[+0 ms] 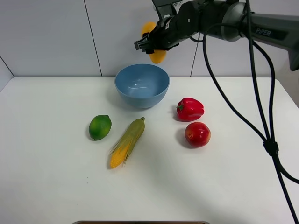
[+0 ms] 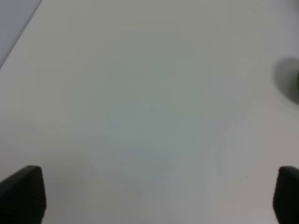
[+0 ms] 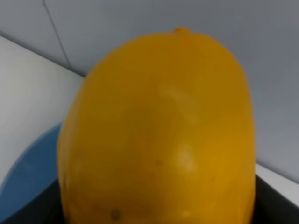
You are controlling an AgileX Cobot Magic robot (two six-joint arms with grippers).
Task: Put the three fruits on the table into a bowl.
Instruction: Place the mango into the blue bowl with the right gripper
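The mango (image 1: 158, 57) is gripped in the right pincer (image 1: 154, 45), which is closed around its middle, so that both ends of the fruit stick out past the black fingers. It is held in the air above the bowl (image 1: 142, 85), clear of the rim and touching nothing else. In the right wrist view the mango (image 3: 159, 130) fills nearly the whole picture, and a slice of the blue bowl (image 3: 28, 172) is seen below it. The bowl is set on the counter (image 1: 46, 186) close to the middle of the far edge, and nothing is seen inside it. The lime (image 1: 100, 127) is found toward the left edge, about halfway between the far and near edges. The corn cob (image 1: 127, 142) is laid near it on the side of the right edge, apart from it. The pepper (image 1: 190, 109) is placed near the bowl toward the right edge, and the apple (image 1: 197, 134) is set just beside the pepper on the side of the near edge, not touching it. The left pincer (image 2: 154, 196) is shown only in its own wrist view, spread wide over bare counter (image 2: 149, 93) with nothing between its fingertips (image 2: 21, 193).
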